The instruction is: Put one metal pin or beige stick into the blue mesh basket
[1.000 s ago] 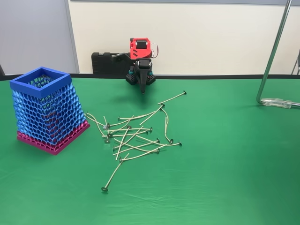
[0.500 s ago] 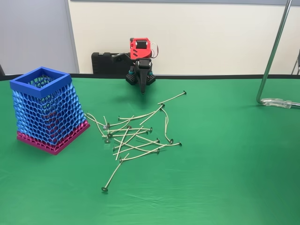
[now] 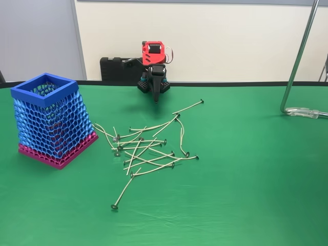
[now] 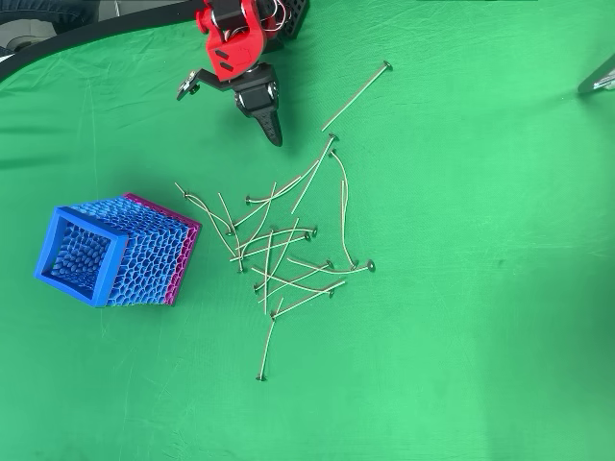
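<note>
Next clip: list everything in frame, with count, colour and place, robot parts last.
Sticks: many, too tangled to count exactly; pale beige with small round metal heads; scattered at the table's centre, one lying apart nearest the fixed camera, another apart near the arm.
Basket: one; light-blue mesh, dark-blue square rim, magenta base; upright at the left of the fixed view, apart from the sticks.
Table cover: one; green; under everything.
Case: one; black; behind the arm by the wall.
Metal stand: one; silver; right edge of the fixed view.
Arm: one; red and black; far table edge.
Pincer: one; black; pointing down over the cover, shut, holding nothing.
</note>
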